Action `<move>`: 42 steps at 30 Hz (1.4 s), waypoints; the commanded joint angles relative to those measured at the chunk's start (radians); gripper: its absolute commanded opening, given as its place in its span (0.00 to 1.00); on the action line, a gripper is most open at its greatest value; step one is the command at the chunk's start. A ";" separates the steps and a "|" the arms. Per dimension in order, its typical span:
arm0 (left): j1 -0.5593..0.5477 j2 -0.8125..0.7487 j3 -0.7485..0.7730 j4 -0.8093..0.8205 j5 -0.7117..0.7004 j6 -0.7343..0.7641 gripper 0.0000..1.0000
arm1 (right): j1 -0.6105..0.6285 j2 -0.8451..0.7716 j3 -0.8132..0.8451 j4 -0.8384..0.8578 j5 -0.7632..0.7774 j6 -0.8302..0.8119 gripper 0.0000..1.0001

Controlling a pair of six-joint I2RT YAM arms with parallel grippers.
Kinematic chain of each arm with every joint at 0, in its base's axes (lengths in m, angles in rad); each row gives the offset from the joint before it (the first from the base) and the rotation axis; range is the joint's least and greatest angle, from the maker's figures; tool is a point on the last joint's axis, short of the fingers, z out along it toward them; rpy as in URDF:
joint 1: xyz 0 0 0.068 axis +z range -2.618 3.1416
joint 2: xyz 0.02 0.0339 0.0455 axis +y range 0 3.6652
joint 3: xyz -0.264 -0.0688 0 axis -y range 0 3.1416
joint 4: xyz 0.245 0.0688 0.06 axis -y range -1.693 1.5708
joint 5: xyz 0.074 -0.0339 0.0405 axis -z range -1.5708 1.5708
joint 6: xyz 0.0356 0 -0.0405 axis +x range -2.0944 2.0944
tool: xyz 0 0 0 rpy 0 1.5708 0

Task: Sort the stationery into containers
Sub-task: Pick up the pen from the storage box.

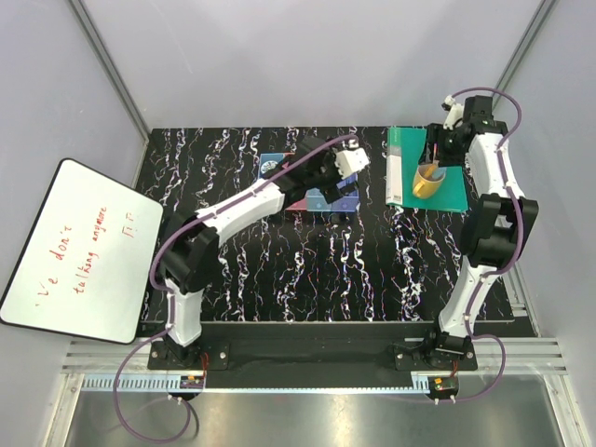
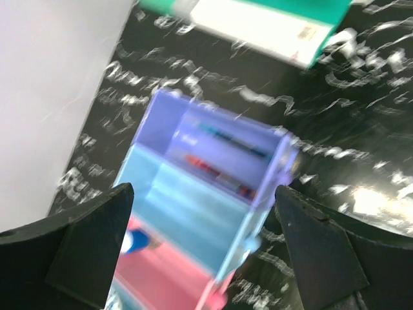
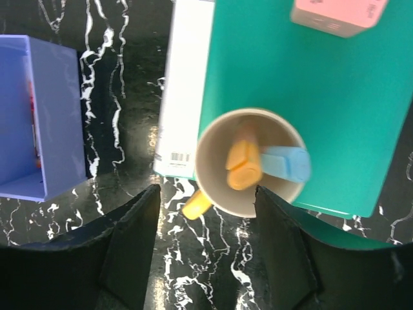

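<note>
On the table (image 1: 279, 270), a green book (image 3: 335, 116) lies at the far right. The bins (image 2: 193, 194) sit mid-table, some already holding items. The left end effector (image 2: 203, 190) hangs over them, spread wide and empty.

A mug (image 3: 213, 181) stands on the book. The right end effector (image 3: 206, 188) hovers above it, its jaws apart on either side of the rim and gripping nothing.

Inside the mug, the stick (image 3: 242, 161) stands nearly upright with its top end towards the wrist camera, leaning slightly to the far wall. The blue piece (image 3: 287, 165) leans rightward onto the rim, its long axis across the view.

The step looks like placing the stick in the mug. It would go best to keep both fingers apart and clear of the rim, then draw the hand straight up so the mug is not tipped.
</note>
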 commanded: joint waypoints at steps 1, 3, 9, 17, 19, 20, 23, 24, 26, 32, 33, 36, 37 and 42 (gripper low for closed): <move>0.037 -0.100 -0.016 -0.058 -0.067 0.049 0.99 | 0.028 0.011 0.032 0.010 -0.001 0.005 0.66; 0.058 -0.123 -0.020 -0.086 -0.067 0.046 0.99 | 0.032 0.013 0.017 0.019 0.014 0.001 0.65; 0.107 -0.175 -0.052 -0.144 -0.053 0.029 0.99 | 0.031 0.013 -0.008 0.040 0.074 -0.015 0.64; 0.134 -0.187 -0.060 -0.157 -0.048 0.031 0.99 | 0.034 0.048 0.079 0.045 0.081 -0.021 0.65; 0.134 -0.186 -0.056 -0.157 -0.045 0.028 0.99 | 0.034 0.060 0.093 0.048 0.088 -0.028 0.65; 0.134 -0.184 -0.053 -0.160 -0.047 0.028 0.99 | 0.034 0.065 0.095 0.048 0.094 -0.032 0.65; 0.135 -0.184 -0.048 -0.166 -0.045 0.034 0.99 | 0.034 0.079 0.092 0.051 0.118 -0.051 0.66; 0.135 -0.184 -0.048 -0.166 -0.044 0.034 0.99 | 0.034 0.083 0.089 0.053 0.127 -0.053 0.66; 0.140 -0.183 -0.045 -0.170 -0.042 0.032 0.99 | 0.034 0.083 0.079 0.059 0.140 -0.059 0.66; 0.147 -0.187 -0.043 -0.177 -0.044 0.038 0.99 | 0.034 0.082 0.052 0.060 0.143 -0.064 0.65; 0.147 -0.189 -0.042 -0.178 -0.044 0.038 0.99 | 0.034 0.077 0.044 0.062 0.147 -0.067 0.65; 0.150 -0.192 -0.040 -0.178 -0.042 0.044 0.99 | 0.034 0.064 0.003 0.065 0.152 -0.076 0.65; 0.154 -0.193 -0.040 -0.178 -0.044 0.048 0.99 | 0.034 0.062 -0.016 0.065 0.152 -0.078 0.64; 0.158 -0.193 -0.042 -0.183 -0.044 0.057 0.99 | 0.034 0.047 -0.049 0.065 0.150 -0.076 0.62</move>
